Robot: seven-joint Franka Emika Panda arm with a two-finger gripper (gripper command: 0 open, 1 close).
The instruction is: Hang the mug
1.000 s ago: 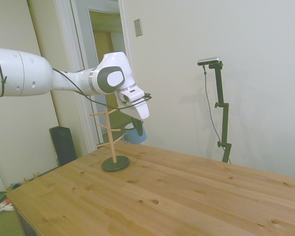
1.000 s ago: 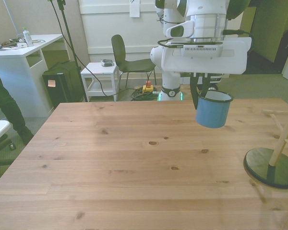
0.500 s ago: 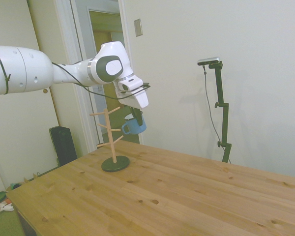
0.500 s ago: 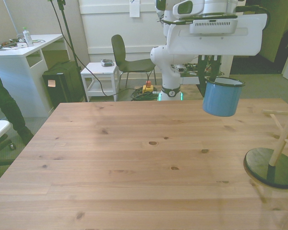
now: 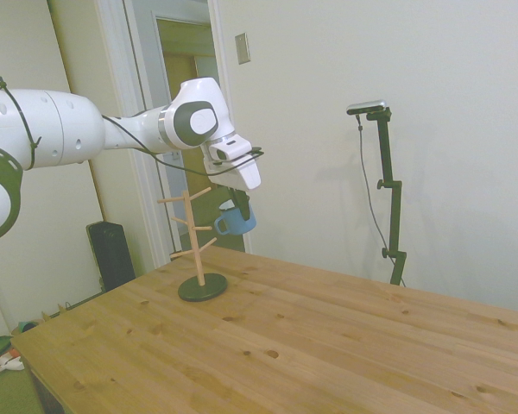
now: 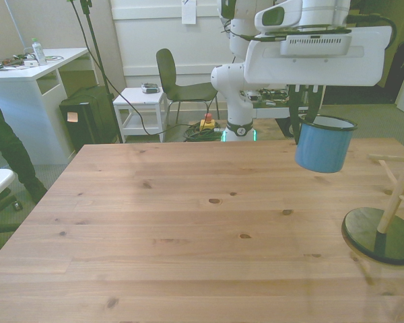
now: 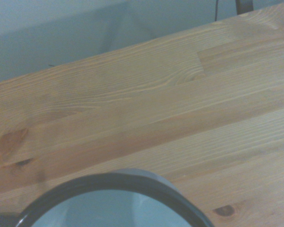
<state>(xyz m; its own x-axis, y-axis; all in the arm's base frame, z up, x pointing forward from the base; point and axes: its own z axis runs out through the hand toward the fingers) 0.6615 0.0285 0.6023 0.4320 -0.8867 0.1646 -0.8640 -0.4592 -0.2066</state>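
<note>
Table [image 6: 155, 229]: pale knotty pine planks, lengthwise grain, bare apart from one wooden mug tree [image 5: 196, 244] on a dark round base, near the front view's right edge. Room: pale walls, an open doorway behind the arm in the side view. Beyond the table's far edge, front view: one dark chair [image 6: 178, 84], one small white cart [image 6: 141, 111], one white desk [image 6: 37, 87] at far left with a bottle [image 6: 37, 50] on it, a person's dark trouser leg at the left edge.

One mug [image 6: 323, 143], light blue, white inside, dark rim (rim also shows at the bottom of the wrist view [image 7: 113, 198]). It hangs in the air well above the table, slightly tilted, beside the tree's upper pegs. Gripper [image 6: 301, 120] clamped on the mug's rim.
</note>
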